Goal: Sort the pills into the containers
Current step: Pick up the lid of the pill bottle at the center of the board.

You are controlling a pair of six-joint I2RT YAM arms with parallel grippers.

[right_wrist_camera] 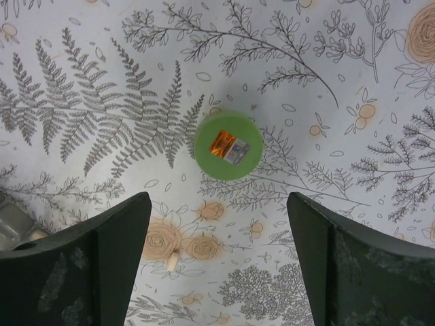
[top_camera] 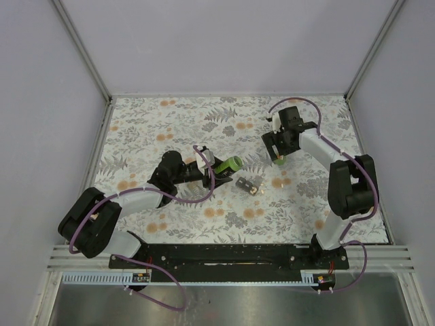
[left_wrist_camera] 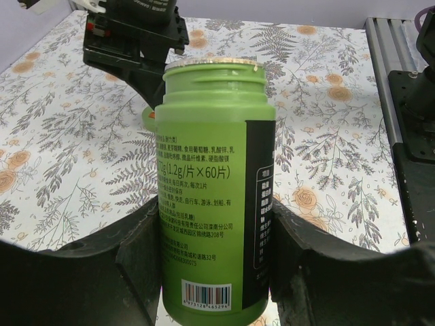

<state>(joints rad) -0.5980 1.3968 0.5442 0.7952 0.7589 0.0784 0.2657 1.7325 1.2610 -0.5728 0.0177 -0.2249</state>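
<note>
My left gripper [top_camera: 209,167] is shut on a green pill bottle [top_camera: 229,164] and holds it tilted over the table. In the left wrist view the bottle [left_wrist_camera: 211,176] stands uncapped between my two pads, its mouth pointing away. My right gripper [top_camera: 277,151] is open and hovers over the bottle's green cap [right_wrist_camera: 228,145], which lies flat on the table with an orange sticker on top. In the right wrist view a small beige pill [right_wrist_camera: 173,261] lies on the table just inside the left finger [right_wrist_camera: 115,238]. The cap also shows in the top view [top_camera: 279,162].
A small dark container with pale compartments [top_camera: 249,185] lies between the two grippers; its corner shows in the right wrist view [right_wrist_camera: 12,227]. The floral table cover [top_camera: 204,122] runs to the white walls. The right gripper's black body [left_wrist_camera: 136,34] stands to the right of the bottle.
</note>
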